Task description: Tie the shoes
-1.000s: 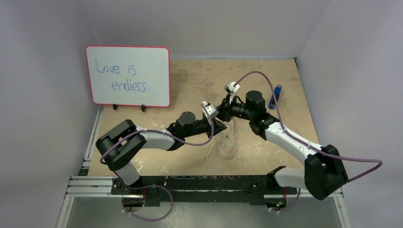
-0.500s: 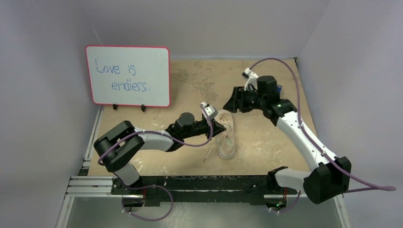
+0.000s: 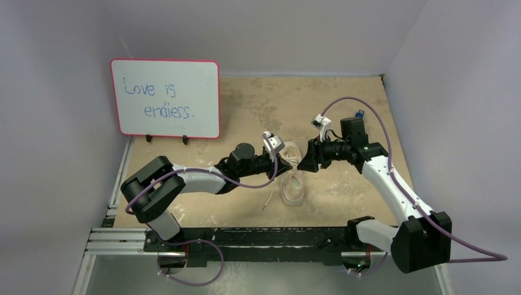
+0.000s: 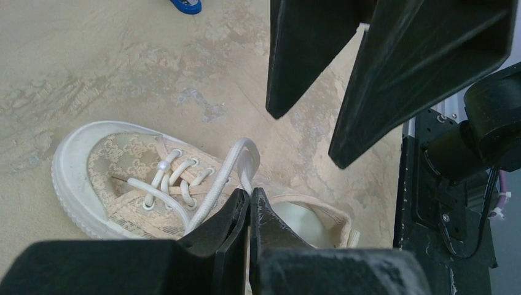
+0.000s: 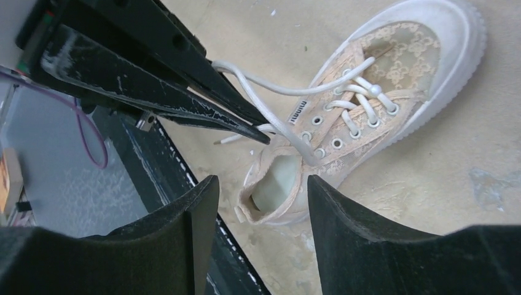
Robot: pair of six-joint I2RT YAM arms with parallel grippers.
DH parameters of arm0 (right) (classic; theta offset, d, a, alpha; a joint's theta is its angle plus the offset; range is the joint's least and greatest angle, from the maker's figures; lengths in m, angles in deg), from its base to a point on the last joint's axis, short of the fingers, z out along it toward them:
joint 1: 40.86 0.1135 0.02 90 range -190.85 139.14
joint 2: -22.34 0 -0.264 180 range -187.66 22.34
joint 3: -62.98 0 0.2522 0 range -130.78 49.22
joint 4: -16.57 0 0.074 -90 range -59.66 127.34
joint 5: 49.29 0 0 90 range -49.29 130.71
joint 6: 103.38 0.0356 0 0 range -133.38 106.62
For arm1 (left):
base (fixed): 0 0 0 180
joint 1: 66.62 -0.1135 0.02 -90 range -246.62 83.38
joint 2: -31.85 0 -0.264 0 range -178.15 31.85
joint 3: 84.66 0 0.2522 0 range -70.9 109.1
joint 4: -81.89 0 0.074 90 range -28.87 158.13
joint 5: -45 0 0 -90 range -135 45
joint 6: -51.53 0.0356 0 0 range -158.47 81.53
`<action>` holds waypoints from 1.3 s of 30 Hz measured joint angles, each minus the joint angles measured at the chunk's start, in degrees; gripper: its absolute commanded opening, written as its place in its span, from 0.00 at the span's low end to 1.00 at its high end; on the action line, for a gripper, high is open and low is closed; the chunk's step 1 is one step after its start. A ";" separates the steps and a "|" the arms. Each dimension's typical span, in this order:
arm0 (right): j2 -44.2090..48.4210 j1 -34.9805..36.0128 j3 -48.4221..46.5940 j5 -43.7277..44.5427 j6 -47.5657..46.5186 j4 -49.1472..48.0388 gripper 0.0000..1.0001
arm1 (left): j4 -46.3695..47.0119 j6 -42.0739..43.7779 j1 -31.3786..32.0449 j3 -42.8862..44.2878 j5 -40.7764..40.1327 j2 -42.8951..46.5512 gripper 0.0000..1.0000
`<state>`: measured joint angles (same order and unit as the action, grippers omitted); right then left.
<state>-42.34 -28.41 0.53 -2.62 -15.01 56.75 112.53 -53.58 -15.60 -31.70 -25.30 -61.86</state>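
Shoe (image 3: 293,186) is lying in the middle of the table (image 3: 344,110). Left gripper (image 4: 249,200) is pinching a lace loop (image 4: 239,153) above it, jaws closed; right gripper (image 5: 261,181) is hovering beside, jaws apart, empty. Careless grabbing could be pulling the loop loose.

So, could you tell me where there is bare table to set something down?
Widest bare patch: the back, between the whiteboard and the blue object. Another: near front, between the shoe and the right arm. Crowded: over the shoe, where the left gripper, shut on a lace, faces the open right gripper.
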 measured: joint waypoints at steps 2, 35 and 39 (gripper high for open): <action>-1.16 0.00 0.85 -1.57 -1.16 -0.66 0.57 | -0.70 0.66 0.00 0.57 0.07 0.00 0.00; -13.79 -0.20 0.70 -13.44 -12.15 -9.94 0.00 | -8.59 1.99 -3.41 4.20 3.50 2.78 0.45; -12.68 -0.20 0.72 -13.49 -12.61 -9.90 0.00 | -11.72 1.60 -6.64 4.48 4.07 7.56 0.64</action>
<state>-55.02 -28.60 1.25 -16.11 -27.62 46.85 100.82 -51.99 -22.24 -27.22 -21.23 -54.30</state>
